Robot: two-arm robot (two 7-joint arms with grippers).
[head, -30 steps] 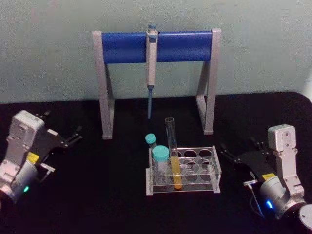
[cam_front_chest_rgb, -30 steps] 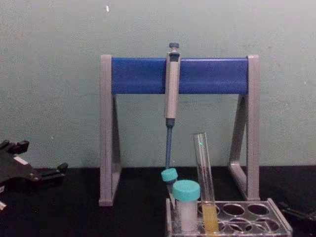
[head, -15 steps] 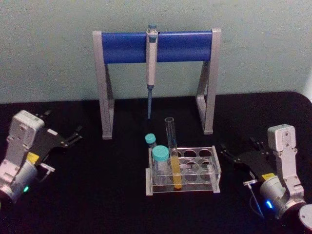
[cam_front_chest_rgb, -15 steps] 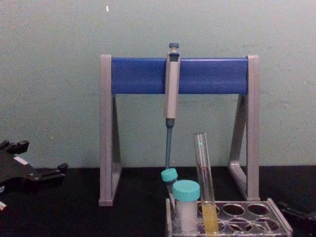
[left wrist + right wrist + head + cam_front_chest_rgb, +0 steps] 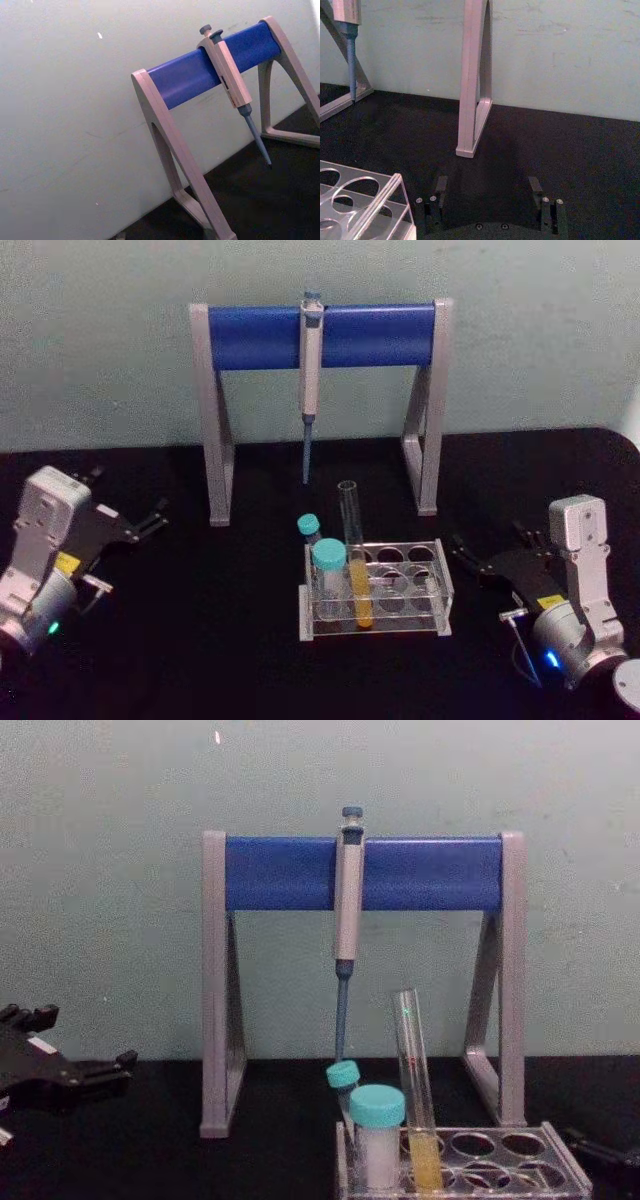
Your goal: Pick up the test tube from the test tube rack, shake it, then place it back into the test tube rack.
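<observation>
The test tube (image 5: 351, 530), tall clear glass with yellow liquid at its bottom, stands upright in a front hole of the clear test tube rack (image 5: 442, 588) at the table's middle. From the chest view the test tube (image 5: 411, 1060) rises well above the rack (image 5: 562, 1172). My left gripper (image 5: 126, 496) rests open far to the left, apart from the rack; the chest view catches it as the left gripper (image 5: 75, 1040). My right gripper (image 5: 492, 540) sits open just right of the rack with nothing in it. In the right wrist view the right gripper (image 5: 487, 187) points past the rack's corner (image 5: 380, 200).
Two teal-capped white tubes (image 5: 328, 562) stand in the rack's left end, next to the test tube. Behind the rack a grey-and-blue pipette stand (image 5: 370, 335) holds a hanging pipette (image 5: 309, 370). The table is black, with a pale wall behind.
</observation>
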